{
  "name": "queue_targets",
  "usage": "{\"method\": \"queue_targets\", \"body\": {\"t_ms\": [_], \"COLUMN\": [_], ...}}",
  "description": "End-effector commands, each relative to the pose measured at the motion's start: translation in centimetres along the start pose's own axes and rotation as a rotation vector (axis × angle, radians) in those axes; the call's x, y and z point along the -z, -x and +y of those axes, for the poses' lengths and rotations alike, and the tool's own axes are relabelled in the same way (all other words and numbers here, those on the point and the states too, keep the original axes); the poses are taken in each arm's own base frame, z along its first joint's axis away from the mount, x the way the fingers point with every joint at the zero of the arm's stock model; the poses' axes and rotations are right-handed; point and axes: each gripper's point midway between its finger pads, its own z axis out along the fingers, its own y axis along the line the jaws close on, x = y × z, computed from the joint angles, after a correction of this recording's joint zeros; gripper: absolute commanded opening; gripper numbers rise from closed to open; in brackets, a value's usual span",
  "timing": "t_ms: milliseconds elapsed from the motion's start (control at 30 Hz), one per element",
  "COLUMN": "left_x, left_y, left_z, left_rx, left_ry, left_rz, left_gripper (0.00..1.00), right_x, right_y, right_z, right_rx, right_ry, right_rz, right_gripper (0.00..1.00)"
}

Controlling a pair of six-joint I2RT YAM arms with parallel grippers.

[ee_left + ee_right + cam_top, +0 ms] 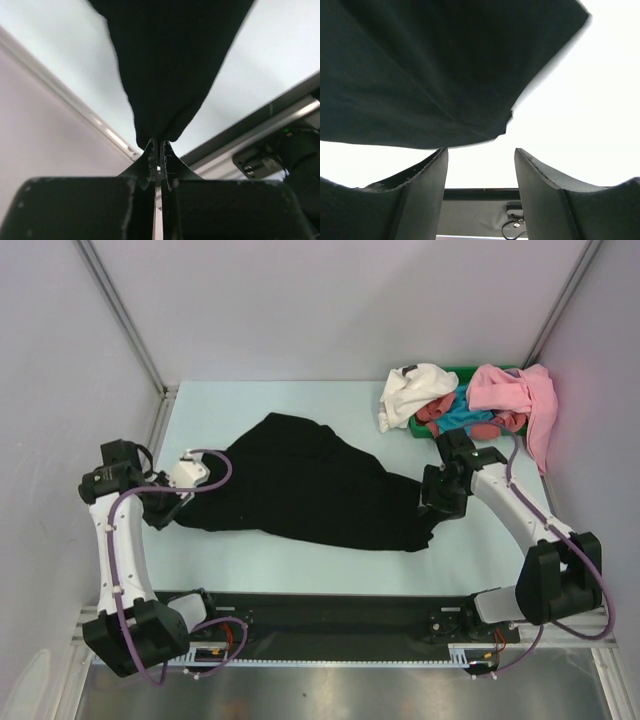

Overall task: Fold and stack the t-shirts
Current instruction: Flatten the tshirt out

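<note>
From above, we see a pale worktop (300, 405) boxed in by plain grey walls (330, 300), with metal frame posts (122, 315) slanting up at both far corners. A green bin (462, 369) stands at the worktop's far right corner. A black mounting plate (330, 615) runs along the near edge, with a grey metal surface (330, 695) below it.

Looks down on whole surface (300, 400) from overhead; peers close past left claw (158, 145), right claw (480, 149) at same black t-shirt (300, 485).
</note>
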Motion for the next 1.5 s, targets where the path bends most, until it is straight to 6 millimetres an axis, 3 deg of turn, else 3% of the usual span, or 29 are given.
{"method": "queue_targets", "body": {"t_ms": [0, 67, 167, 300, 333, 433, 467, 533, 567, 600, 633, 667, 700, 733, 833, 867, 900, 967, 1000, 1033, 1067, 1100, 1133, 1167, 1200, 1233, 1267, 1300, 1467], "left_x": [-0.6, -1.3, -2.7, -4.4, -4.3, -4.1, -3.9, -4.2, -3.5, -3.5, -4.4, -4.0, -4.7, -6.0, -8.5, -10.4, -11.4, -13.8, -15.0, -16.0, -15.2, -19.3, -20.3, -19.6, -23.2, -24.7, -23.8, -26.4, -29.7], "left_y": [-2.4, -2.1, -3.4, -7.6, -8.4, -9.0, -7.4, -4.2, -0.4, 1.4, 3.9, 6.1, 7.7, 9.6, 14.7, 16.3, 18.4, 22.5, 23.4, 25.6, 28.2, 28.2, 28.6, 30.8, 30.1, 29.6, 31.2, 30.4, 28.1], "left_z": [-4.9, -5.8, -7.8, -10.5, -10.8, -9.6, -7.8, -4.6, -2.3, -0.5, 3.0, 5.0, 6.1, 8.6, 11.0, 11.5, 11.1, 12.6, 13.3, 13.0, 14.4, 14.2, 14.5, 16.5, 16.6, 16.6, 18.1, 17.6, 14.7], "left_rx": [-0.007, 0.007, 0.01, -0.037, -0.051, -0.081, -0.089, -0.055, 0.013, 0.07, 0.109, 0.226, 0.243, 0.264, 0.312, 0.329, 0.311, 0.344, 0.373, 0.371, 0.402, 0.436, 0.46, 0.488, 0.515, 0.538, 0.531, 0.539, 0.535], "left_ry": [-0.203, -0.249, -0.329, -0.437, -0.456, -0.439, -0.388, -0.3, -0.227, -0.172, -0.075, -0.016, 0.015, 0.08, 0.167, 0.146, 0.132, 0.124, 0.112, 0.093, 0.102, 0.058, 0.045, 0.071, 0.054, 0.046, 0.072, 0.048, -0.05], "left_rz": [0.068, 0.042, 0.088, 0.238, 0.272, 0.328, 0.276, 0.168, 0.029, -0.034, -0.118, -0.175, -0.195, -0.232, -0.273, -0.274, -0.295, -0.353, -0.36, -0.389, -0.448, -0.396, -0.38, -0.426, -0.37, -0.328, -0.371, -0.329, -0.245], "left_gripper": [0.0, 0.0, 0.0, 0.04, 0.09, 0.52, 0.99, 1.0, 1.0, 1.0, 1.0, 1.0, 0.99, 0.97, 0.94, 0.92, 0.91, 0.91, 0.91, 0.91, 0.91, 0.91, 0.91, 0.91, 0.92, 0.93, 0.93, 0.94, 0.96], "right_x": [1.7, 1.6, 0.3, -1.1, -1.1, -0.9, -1.0, -1.4, -1.7, -1.6, -1.6, -1.6, -1.7, -2.0, -2.9, -3.1, -3.4, -4.0, -4.2, -4.7, -5.0, -5.1, -5.5, -5.9, -6.3, -6.5, -7.0, -7.1, -8.3], "right_y": [1.0, 1.1, 0.3, 1.8, 2.5, 5.6, 6.6, 6.8, 6.8, 7.1, 7.6, 8.1, 8.7, 9.2, 11.0, 11.5, 11.7, 12.9, 13.3, 13.6, 13.9, 14.1, 14.3, 14.6, 14.6, 14.9, 14.7, 14.8, 14.7], "right_z": [-0.9, 0.1, 0.6, -0.3, -0.4, -0.7, -0.4, -0.8, 0.0, 0.1, 0.4, 1.2, 2.6, 2.9, 4.5, 4.9, 5.7, 7.2, 7.7, 8.7, 9.2, 9.5, 9.6, 10.0, 10.1, 10.3, 10.6, 10.9, 11.8], "right_rx": [-0.084, -0.101, -0.097, -0.155, -0.167, -0.161, -0.147, -0.094, -0.039, -0.005, 0.048, 0.086, 0.127, 0.165, 0.195, 0.208, 0.227, 0.259, 0.269, 0.28, 0.284, 0.289, 0.291, 0.295, 0.298, 0.296, 0.306, 0.312, 0.326], "right_ry": [0.061, 0.124, 0.131, 0.113, 0.121, 0.125, 0.116, 0.055, 0.033, 0.009, -0.006, 0.004, 0.013, -0.006, -0.015, -0.016, -0.014, -0.001, 0.009, 0.029, 0.039, 0.043, 0.037, 0.032, 0.027, 0.025, 0.024, 0.025, 0.008], "right_rz": [-0.073, -0.062, -0.038, -0.077, -0.096, -0.17, -0.171, -0.156, -0.145, -0.162, -0.18, -0.201, -0.215, -0.228, -0.236, -0.241, -0.246, -0.274, -0.284, -0.283, -0.286, -0.287, -0.283, -0.279, -0.271, -0.27, -0.258, -0.259, -0.227], "right_gripper": [0.62, 0.61, 0.61, 0.61, 0.6, 0.6, 0.6, 0.59, 0.59, 0.6, 0.6, 0.6, 0.6, 0.6, 0.6, 0.6, 0.6, 0.6, 0.6, 0.59, 0.59, 0.58, 0.58, 0.58, 0.58, 0.58, 0.58, 0.57, 0.57]}}
